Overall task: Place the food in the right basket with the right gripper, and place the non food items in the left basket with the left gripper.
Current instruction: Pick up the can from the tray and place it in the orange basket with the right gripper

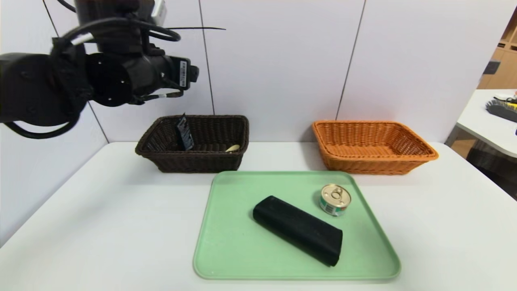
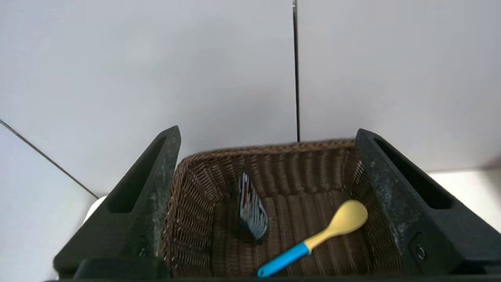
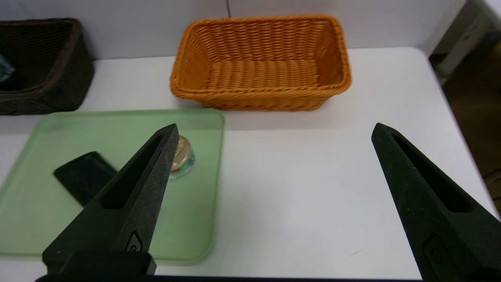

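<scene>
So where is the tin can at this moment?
In the head view the tin can stands upright on the green tray, toward its right rear corner, just beside the black oblong case and in front of the orange basket.

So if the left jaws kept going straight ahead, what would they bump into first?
Probably the white wall. The open left gripper points level, above the dark brown basket, so it would likely pass over it, though depth is hard to judge.

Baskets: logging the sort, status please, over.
Left end effector open above dark basket; tube, spoon inside. Right end effector open, empty. Can, case on tray. Nothing blocking.
</scene>
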